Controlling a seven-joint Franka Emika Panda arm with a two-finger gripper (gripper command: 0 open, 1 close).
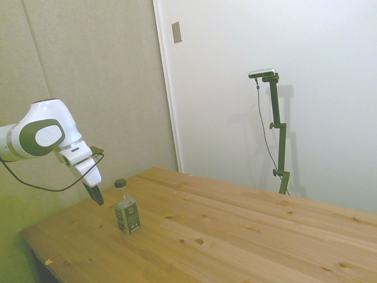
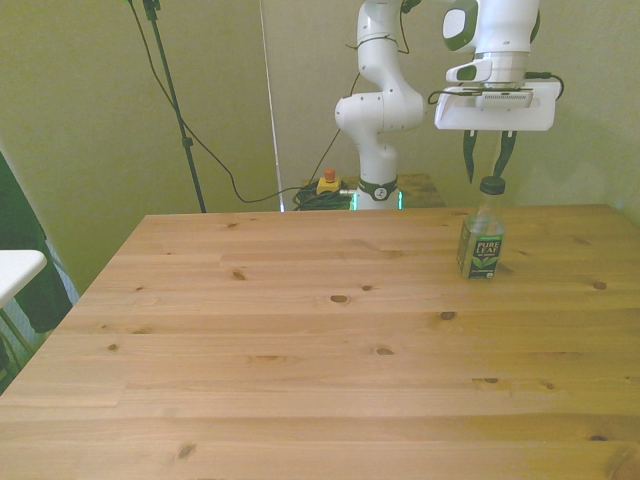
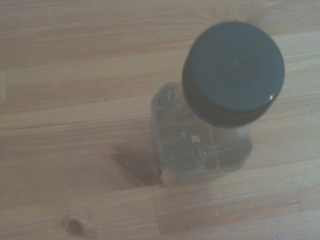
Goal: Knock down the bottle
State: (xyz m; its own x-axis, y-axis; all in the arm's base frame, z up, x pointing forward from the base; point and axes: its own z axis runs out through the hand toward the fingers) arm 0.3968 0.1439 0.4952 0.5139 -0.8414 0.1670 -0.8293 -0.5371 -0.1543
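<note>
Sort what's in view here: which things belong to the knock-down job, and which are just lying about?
Belongs to the job:
- bottle, standing upright on the table
- end effector, open, above and behind the bottle's cap

Just lying about:
- yellow box with a red button beyond the table's far edge
- white ledge at the front view's left

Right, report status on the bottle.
Hand open, above and behind the bottle. Bottle upright on the table, untouched. Nothing in the way.
</note>
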